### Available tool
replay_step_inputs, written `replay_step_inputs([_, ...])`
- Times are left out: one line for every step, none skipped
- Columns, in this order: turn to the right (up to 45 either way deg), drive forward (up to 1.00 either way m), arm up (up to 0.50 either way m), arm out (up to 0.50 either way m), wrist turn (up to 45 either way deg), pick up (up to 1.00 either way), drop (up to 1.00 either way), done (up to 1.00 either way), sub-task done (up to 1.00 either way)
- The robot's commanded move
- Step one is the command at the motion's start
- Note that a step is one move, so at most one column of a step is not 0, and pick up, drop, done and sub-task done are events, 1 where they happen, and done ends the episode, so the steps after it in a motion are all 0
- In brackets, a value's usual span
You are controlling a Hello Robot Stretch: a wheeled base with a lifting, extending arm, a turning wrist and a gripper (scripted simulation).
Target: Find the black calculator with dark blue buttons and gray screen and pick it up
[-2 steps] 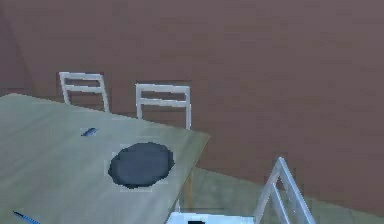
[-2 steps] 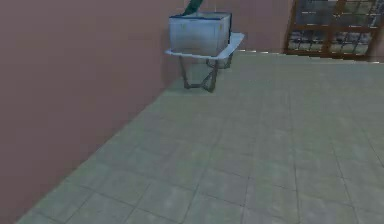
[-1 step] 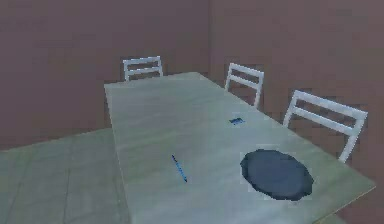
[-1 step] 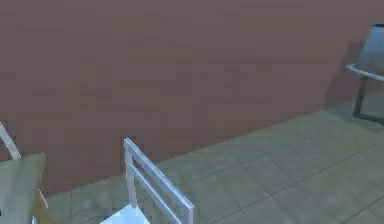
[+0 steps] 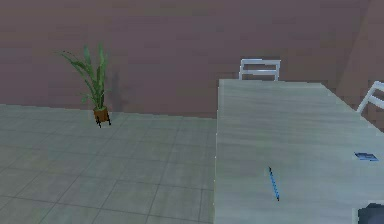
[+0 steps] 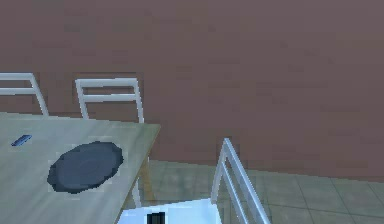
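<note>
A small flat dark thing with a blue tint [image 5: 367, 157] lies near the right edge of the pale table [image 5: 290, 130] in the forward view; its shape is too small to name. In the arm side view a small black thing [image 6: 156, 216] rests on the seat of a white chair [image 6: 235, 185] at the bottom edge. A small blue thing [image 6: 21, 141] lies on the table's top [image 6: 120, 135] at that view's left.
A blue pen [image 5: 272, 183] lies on the table. White chairs [image 5: 259, 68] [image 5: 372, 97] [image 6: 110, 98] stand around it. A dark round mat [image 6: 86, 165] sits near the table's corner. A potted plant [image 5: 97, 85] stands by the brown wall, with open tiled floor before it.
</note>
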Motion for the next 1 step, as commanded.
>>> replay_step_inputs([0.0, 0.0, 0.5, 0.0, 0.0, 0.0, 0.0, 0.0, 0.0])
